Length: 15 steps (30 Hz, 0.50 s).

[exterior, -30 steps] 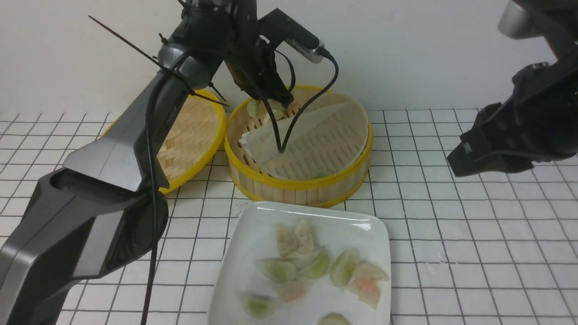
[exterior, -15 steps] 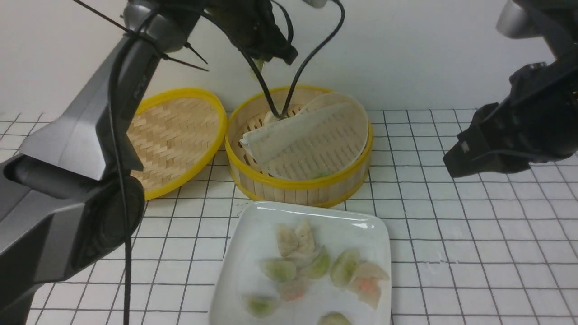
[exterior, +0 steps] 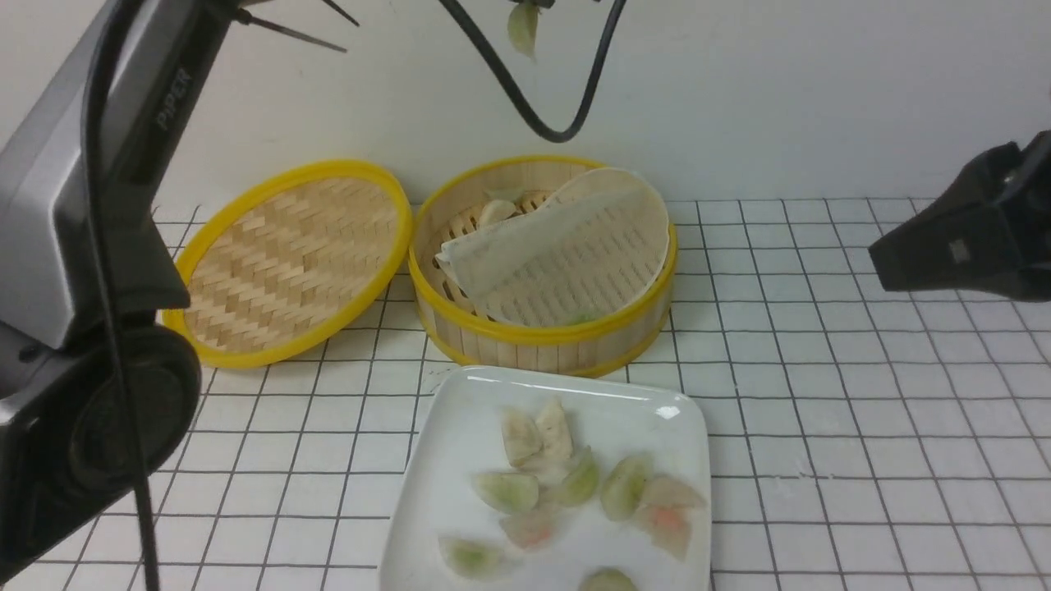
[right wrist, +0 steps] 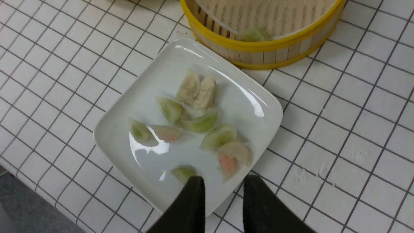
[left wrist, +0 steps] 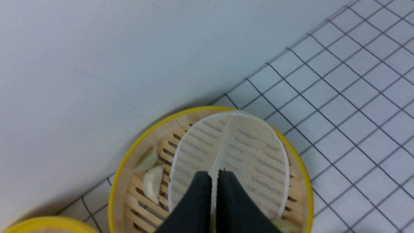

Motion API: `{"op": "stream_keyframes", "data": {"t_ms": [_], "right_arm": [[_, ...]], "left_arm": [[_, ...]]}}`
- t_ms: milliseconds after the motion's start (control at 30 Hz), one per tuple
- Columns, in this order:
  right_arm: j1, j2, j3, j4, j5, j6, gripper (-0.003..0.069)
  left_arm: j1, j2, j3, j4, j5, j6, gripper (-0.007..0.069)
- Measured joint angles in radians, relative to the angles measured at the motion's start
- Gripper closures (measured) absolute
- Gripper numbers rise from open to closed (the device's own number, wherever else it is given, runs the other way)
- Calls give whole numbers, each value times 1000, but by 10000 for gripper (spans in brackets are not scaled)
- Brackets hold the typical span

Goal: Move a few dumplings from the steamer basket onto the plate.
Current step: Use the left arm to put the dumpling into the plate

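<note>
High over the basket (exterior: 542,335), a pale green dumpling (exterior: 522,26) hangs from the left gripper (left wrist: 215,174), whose jaws pinch almost together on it. Below, two pale dumplings (left wrist: 152,181) lie at the basket's far left, beside the folded-back liner (exterior: 566,246). A green dumpling (right wrist: 254,34) sits against the near wall. Just near of the basket, the plate (exterior: 447,427) holds about nine more, clustered toward its middle and right. Left of the basket lies the lid (exterior: 287,254). The right gripper (right wrist: 223,178) hangs to the right, jaws apart, holding nothing.
</note>
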Motion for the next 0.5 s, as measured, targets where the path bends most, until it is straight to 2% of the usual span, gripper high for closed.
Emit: {"op": "stream_keyframes", "data": {"t_ms": [100,267,500], "right_arm": [[0,-22,0,0,2,0,498],[0,-47,0,0,6,0,498],[0,-54,0,0,7,-12,498]], "left_arm": [[-1,-78,173,0,-1,-9,630],[-9,-257,541,-76,-1,-18,630],[-99,-438,980,-120,-32,-48,630]]}}
